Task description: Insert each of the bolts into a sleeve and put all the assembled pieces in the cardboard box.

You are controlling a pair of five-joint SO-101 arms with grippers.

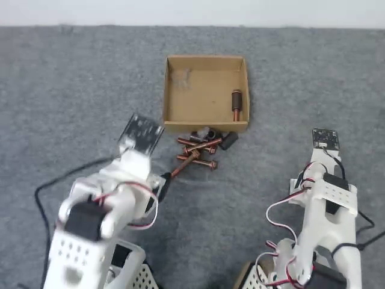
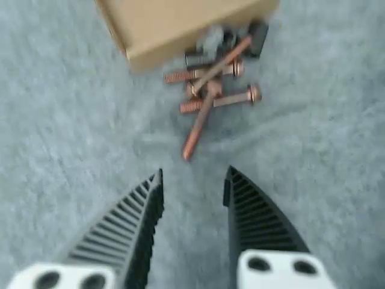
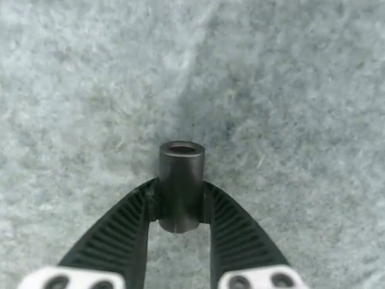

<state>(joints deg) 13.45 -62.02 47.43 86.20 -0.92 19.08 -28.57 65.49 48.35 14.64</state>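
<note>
High view: I look steeply down over both arms at the whole table (image 1: 72,90).
Left wrist view: I ride behind the left gripper (image 2: 195,173), facing forward and down, fairly near the table.
Right wrist view: behind the right gripper (image 3: 180,188), facing down, very close.
Shared: high and left wrist views both catch the bolts (image 1: 195,153) and the near wall of the cardboard box (image 1: 204,126).

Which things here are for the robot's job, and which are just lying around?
For the job: cardboard box, finished piece inside it, loose bolts, loose sleeves, sleeve held by the right gripper.
Just there: grey mat, black cable.
</note>
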